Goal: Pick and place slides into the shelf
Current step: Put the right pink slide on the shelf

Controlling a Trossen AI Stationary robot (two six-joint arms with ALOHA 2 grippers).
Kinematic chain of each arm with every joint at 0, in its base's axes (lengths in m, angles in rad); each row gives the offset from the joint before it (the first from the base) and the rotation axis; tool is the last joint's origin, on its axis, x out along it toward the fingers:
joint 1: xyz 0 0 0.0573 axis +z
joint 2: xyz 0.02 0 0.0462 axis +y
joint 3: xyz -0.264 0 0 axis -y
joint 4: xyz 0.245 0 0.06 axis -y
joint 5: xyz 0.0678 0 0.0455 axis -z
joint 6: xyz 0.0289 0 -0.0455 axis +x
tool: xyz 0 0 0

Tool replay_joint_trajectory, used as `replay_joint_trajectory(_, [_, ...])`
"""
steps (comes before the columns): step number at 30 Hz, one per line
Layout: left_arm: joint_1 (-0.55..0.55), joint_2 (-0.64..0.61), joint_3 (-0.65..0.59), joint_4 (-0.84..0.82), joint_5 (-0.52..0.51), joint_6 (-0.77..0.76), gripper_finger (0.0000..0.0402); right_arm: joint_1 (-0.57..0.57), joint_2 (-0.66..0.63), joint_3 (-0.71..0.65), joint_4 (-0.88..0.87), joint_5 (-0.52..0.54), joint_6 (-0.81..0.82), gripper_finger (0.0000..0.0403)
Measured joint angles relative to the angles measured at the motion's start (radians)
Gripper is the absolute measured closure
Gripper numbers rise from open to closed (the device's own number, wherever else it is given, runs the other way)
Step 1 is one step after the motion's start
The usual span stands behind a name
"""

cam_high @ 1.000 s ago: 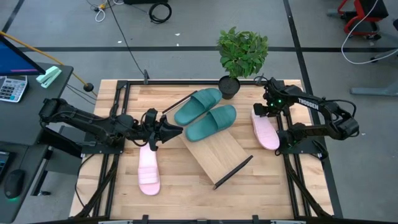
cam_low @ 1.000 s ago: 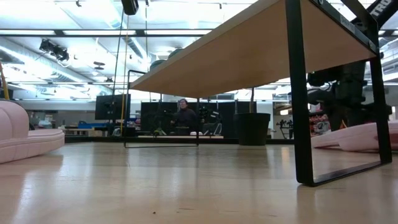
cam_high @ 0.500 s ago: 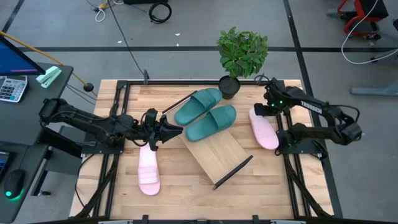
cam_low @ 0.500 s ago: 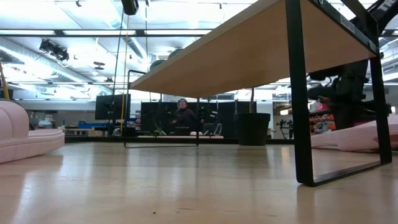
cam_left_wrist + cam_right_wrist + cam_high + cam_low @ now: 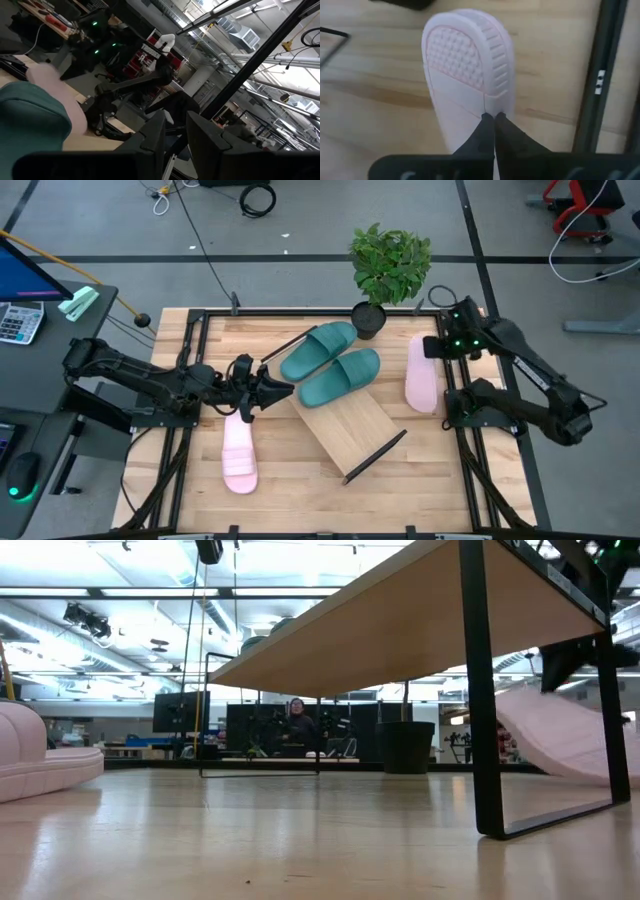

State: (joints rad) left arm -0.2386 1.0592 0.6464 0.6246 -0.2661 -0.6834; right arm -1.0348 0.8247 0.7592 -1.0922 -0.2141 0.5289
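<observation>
Moved since a second ago: right gripper has risen, and the pink slide (image 5: 421, 373) it holds has gone from lying flat to tilted, one end raised off the table (image 5: 290, 490).
Right gripper (image 5: 440, 348): right of centre in the high view, its fingers (image 5: 490, 131) pinched nearly together on the slide's edge; the wrist view shows the dimpled sole facing up.
Left gripper (image 5: 262, 394): left of centre, between the second pink slide (image 5: 239, 452) and the shelf (image 5: 345, 425); I cannot tell how its fingers stand, and it holds nothing I can see.
Shelf: slanted across the middle of the frame, black bars at both short ends.
Teal slides (image 5: 332, 364): both lie side by side at the shelf's upper end, so two look placed.
Left to do: both pink slides, one now lifting, one untouched at lower left.
Potted plant (image 5: 388, 270): top centre, close to the lifted slide.
</observation>
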Motion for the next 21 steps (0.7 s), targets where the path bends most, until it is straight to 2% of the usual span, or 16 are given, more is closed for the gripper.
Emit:
replay_joint_trajectory(7, [0.0,0.0,0.0,0.0,-0.003,0.0,0.0311,0.0,-0.061,0.223,-0.16,0.036,-0.012,0.0401])
replay_joint_trajectory(13, [0.008,0.0,0.0,0.0,-0.003,-0.001,0.0315,0.0,-0.063,0.392,-0.246,0.074,-0.04,0.0401])
replay_joint_trajectory(18, [0.025,0.0,0.0,0.0,-0.003,-0.001,0.0315,-0.001,-0.063,0.406,-0.246,0.141,-0.081,0.0401])
replay_joint_trajectory(21, [0.029,0.0,0.0,0.0,-0.003,-0.002,0.0311,-0.001,-0.061,0.377,-0.248,0.12,-0.092,0.0401])
